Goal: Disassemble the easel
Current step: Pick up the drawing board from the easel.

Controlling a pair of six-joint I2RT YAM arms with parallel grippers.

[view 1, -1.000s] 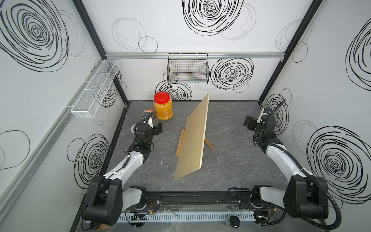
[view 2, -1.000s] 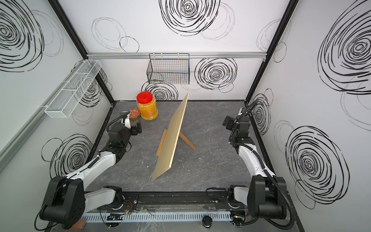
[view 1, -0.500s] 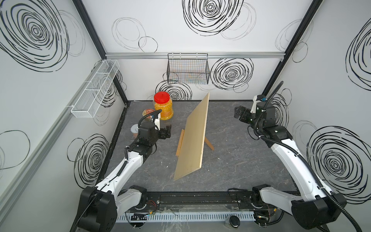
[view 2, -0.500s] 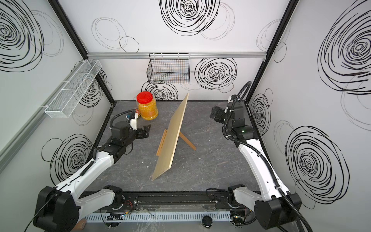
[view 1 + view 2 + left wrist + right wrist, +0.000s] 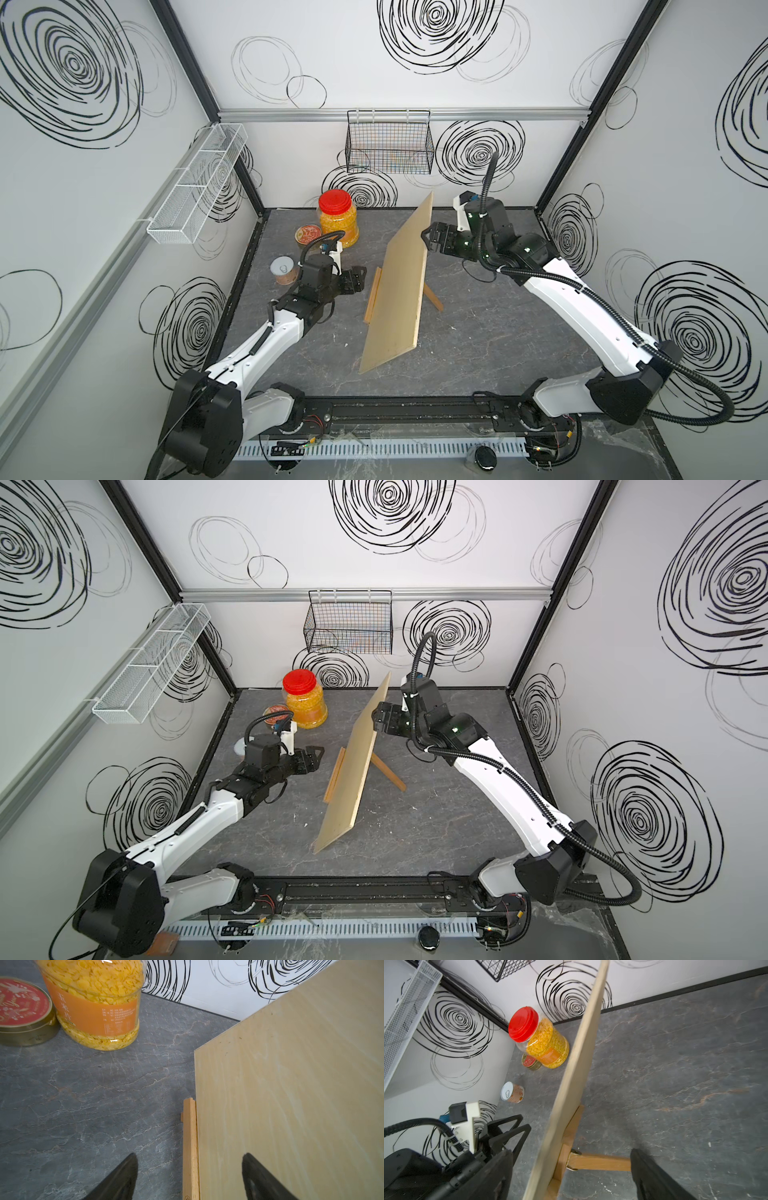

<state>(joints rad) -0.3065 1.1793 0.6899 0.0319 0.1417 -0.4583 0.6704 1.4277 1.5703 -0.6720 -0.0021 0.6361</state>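
Observation:
The easel (image 5: 372,300) stands mid-table, mostly hidden behind a large pale plywood board (image 5: 399,282) that leans on it. In both top views only its ledge strip (image 5: 335,781) and rear leg (image 5: 388,773) show. My left gripper (image 5: 360,277) is open, a short way left of the ledge strip (image 5: 189,1136). That strip and the board's face (image 5: 291,1095) fill the left wrist view ahead of the fingers. My right gripper (image 5: 426,241) is open at the board's upper edge. In the right wrist view the board (image 5: 571,1084) runs between its fingers, with the hinged rear leg (image 5: 600,1161) beyond.
A red-lidded jar of yellow flakes (image 5: 337,222), a flat round red tin (image 5: 308,235) and a small can (image 5: 283,270) stand at the back left, behind my left arm. A black wire basket (image 5: 388,143) hangs on the back wall. A white wire shelf (image 5: 195,187) hangs on the left wall.
Both arms have reached in from the sides. The left gripper came right toward the ledge strip. The right gripper came left to the board's upper edge. The board and easel have not moved.

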